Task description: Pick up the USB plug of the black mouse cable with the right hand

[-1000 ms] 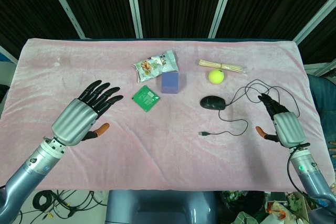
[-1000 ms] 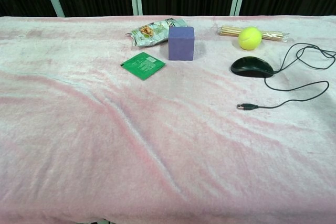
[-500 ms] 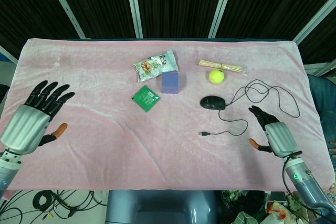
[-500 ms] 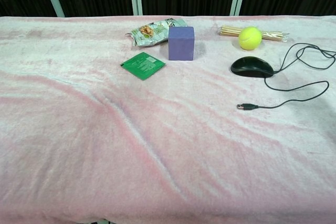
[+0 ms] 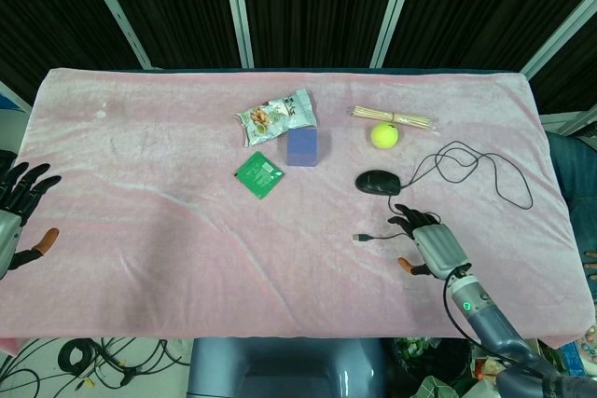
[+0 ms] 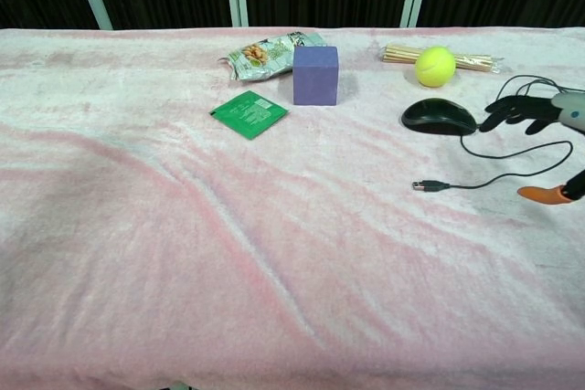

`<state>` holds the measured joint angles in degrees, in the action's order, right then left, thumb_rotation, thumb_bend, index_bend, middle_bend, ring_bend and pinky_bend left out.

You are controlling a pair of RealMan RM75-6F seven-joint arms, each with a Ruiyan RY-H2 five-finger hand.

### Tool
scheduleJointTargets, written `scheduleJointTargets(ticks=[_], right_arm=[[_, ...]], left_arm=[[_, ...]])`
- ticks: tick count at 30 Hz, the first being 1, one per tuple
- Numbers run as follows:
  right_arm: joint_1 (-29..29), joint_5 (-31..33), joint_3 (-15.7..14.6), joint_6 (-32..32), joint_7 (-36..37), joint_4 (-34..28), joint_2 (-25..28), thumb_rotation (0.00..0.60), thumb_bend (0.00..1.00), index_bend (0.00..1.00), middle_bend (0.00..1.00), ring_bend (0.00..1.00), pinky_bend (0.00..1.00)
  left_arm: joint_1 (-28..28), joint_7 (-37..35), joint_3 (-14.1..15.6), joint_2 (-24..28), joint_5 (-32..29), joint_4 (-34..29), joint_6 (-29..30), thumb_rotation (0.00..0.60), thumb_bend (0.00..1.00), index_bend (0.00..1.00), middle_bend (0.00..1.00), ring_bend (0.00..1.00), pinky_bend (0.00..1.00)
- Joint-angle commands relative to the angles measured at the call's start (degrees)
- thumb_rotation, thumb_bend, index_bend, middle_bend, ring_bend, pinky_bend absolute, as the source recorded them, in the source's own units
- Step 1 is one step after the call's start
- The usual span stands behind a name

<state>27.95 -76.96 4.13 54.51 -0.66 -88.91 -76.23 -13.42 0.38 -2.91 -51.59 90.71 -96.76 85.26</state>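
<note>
The black mouse [image 5: 378, 182] [image 6: 439, 116] sits on the pink cloth, its thin black cable looping off to the right. The cable's USB plug [image 5: 359, 238] [image 6: 420, 186] lies flat in front of the mouse. My right hand [image 5: 431, 244] [image 6: 546, 125] hovers open just right of the plug, over the cable, fingers spread and holding nothing. My left hand [image 5: 17, 212] shows only at the far left edge of the head view, open and far from the plug.
A yellow tennis ball [image 5: 383, 136] and a bundle of wooden sticks [image 5: 393, 117] lie behind the mouse. A purple block [image 5: 303, 146], a snack bag [image 5: 277, 116] and a green packet [image 5: 258, 174] sit left of centre.
My right hand has moved left and toward the front edge, closing in on the plug and entering the chest view. My left hand has drawn back to the table's left edge.
</note>
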Motion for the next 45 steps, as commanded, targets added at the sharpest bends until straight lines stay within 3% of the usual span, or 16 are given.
scheduleJointTargets(ticks=[1, 11, 25, 45], right_arm=[[2.09, 3.12, 1.56, -2.39, -2.58, 1.85, -3.49, 0.600, 0.21, 0.29, 0.06, 0.12, 0.17], [6.46, 10.88, 5.06, -9.13, -1.29, 6.73, -9.07, 0.600, 0.24, 0.41, 0.06, 0.12, 0.17], [7.57, 14.04, 5.50, -8.48, -3.63, 11.63, -13.66, 0.600, 0.27, 0.50, 0.06, 0.12, 0.17], [7.81, 15.53, 4.80, -9.55, -3.00, 12.44, -14.10, 0.600, 0.30, 0.54, 0.06, 0.12, 0.17]], left_arm=[[0.43, -0.38, 0.81, -1.66, -1.32, 2.23, -1.65, 0.600, 0.31, 0.16, 0.07, 0.00, 0.00], [0.39, -2.84, 1.25, -3.79, -3.78, 5.67, -5.09, 0.600, 0.31, 0.15, 0.07, 0.00, 0.00], [0.35, -3.35, 1.17, -3.63, -5.25, 6.37, -6.88, 0.600, 0.31, 0.15, 0.07, 0.00, 0.00], [0.58, -2.71, 1.00, -3.68, -4.83, 6.05, -6.92, 0.600, 0.31, 0.15, 0.07, 0.00, 0.00]])
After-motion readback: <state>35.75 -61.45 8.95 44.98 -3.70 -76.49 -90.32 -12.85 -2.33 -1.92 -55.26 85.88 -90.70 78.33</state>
